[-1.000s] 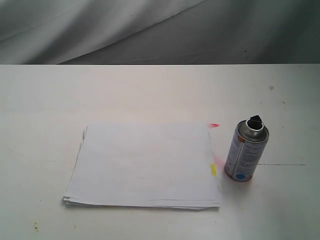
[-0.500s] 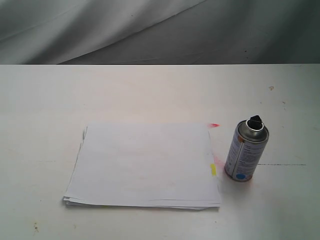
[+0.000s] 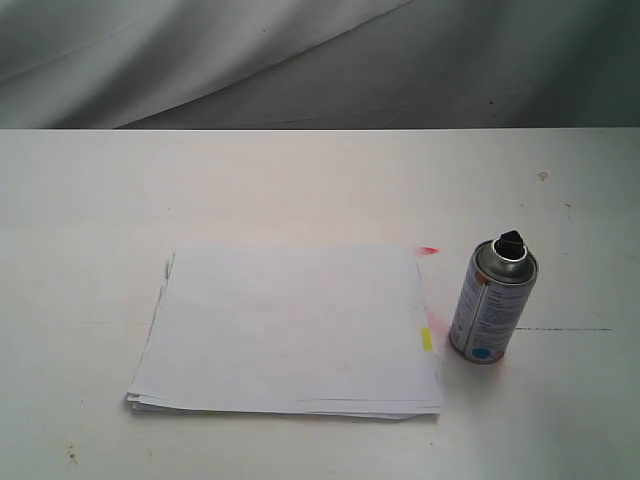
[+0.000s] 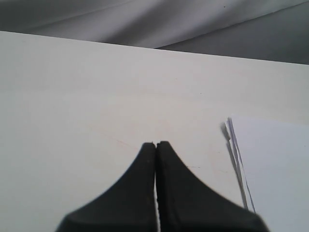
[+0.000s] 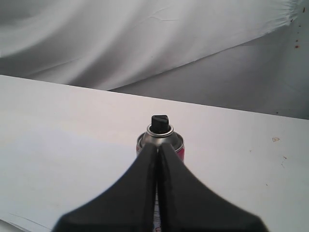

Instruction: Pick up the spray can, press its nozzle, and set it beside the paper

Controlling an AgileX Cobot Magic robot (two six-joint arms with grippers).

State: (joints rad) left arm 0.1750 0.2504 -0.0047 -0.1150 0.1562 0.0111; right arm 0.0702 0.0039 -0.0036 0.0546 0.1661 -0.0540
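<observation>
The spray can [image 3: 491, 303] stands upright on the white table, just right of the paper [image 3: 285, 330], silver with a black nozzle on top and a blue dot low on its label. The paper's yellow tab [image 3: 426, 339] and a pink-red mark [image 3: 429, 250] lie on the edge facing the can. Neither gripper shows in the exterior view. In the right wrist view my right gripper [image 5: 158, 145] is shut and empty, its tips in line with the spray can [image 5: 162, 135] behind them. My left gripper [image 4: 155, 143] is shut over bare table, with the paper [image 4: 273, 169] off to one side.
The white table [image 3: 300, 180] ends at a far edge backed by a grey draped cloth [image 3: 300, 60]. A thin dark line [image 3: 565, 328] and small specks [image 3: 543, 176] mark the tabletop to the right of the can.
</observation>
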